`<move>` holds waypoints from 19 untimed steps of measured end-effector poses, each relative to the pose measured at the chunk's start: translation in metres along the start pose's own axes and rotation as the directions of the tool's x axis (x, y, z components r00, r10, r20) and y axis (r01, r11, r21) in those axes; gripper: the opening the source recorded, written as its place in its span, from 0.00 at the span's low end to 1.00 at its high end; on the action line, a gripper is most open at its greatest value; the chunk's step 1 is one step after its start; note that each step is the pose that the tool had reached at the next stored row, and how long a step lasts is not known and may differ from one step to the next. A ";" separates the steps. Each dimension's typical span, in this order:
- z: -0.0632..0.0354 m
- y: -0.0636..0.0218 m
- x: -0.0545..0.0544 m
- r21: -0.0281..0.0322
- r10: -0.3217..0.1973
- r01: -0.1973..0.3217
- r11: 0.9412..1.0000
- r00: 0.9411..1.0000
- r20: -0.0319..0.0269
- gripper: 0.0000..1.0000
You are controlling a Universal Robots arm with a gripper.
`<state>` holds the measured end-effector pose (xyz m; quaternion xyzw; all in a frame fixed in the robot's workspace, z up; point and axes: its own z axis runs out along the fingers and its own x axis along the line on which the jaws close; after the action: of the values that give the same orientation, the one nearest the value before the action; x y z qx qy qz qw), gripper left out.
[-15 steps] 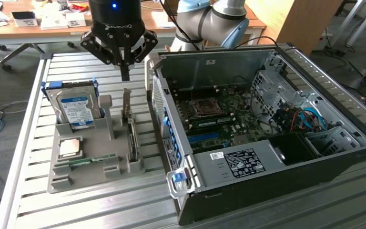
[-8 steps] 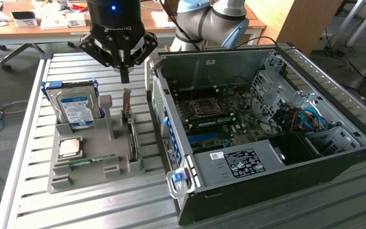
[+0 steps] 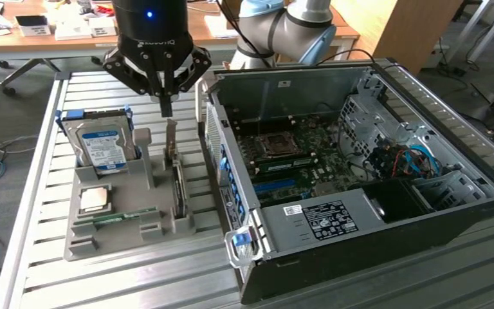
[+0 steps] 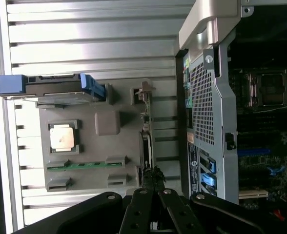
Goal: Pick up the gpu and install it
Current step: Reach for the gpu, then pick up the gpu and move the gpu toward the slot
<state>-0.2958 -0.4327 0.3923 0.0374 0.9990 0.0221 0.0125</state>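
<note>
Ext. view: gripper (image 3: 166, 108) hangs w/ jaws closed, holding nothing, over the gpu (image 3: 177, 175). The gpu stands on edge in a slot along the tray (image 3: 84, 248) edge nearest the PC case (image 3: 453, 215).

Wrist view: gpu (image 4: 146, 146) is seen thin edge-on, w/ the gripper (image 4: 156, 192) tips together by its end.

Judgement: a good pick needs jaws apart, straddling the card's thin edge squarely, clear of cooler & slot walls, then a straight lift.

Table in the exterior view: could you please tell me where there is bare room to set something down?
Bare slats lie on the table between the tray and the near edge, and beyond the drive. Crowded: the slim gap between the gpu and the case.
</note>
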 end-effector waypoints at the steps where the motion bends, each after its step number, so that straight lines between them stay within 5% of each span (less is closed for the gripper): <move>1: 0.0000 -0.0023 0.000 0.000 0.000 0.000 1.000 1.000 0.000 0.11; 7: 0.0001 -0.0145 0.000 0.000 0.000 0.000 1.000 1.000 0.000 0.11; 19: 0.0008 -0.0147 0.000 0.000 0.000 0.000 1.000 1.000 0.000 0.11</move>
<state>-0.2967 -0.4474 0.3908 0.0374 0.9990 0.0221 0.0125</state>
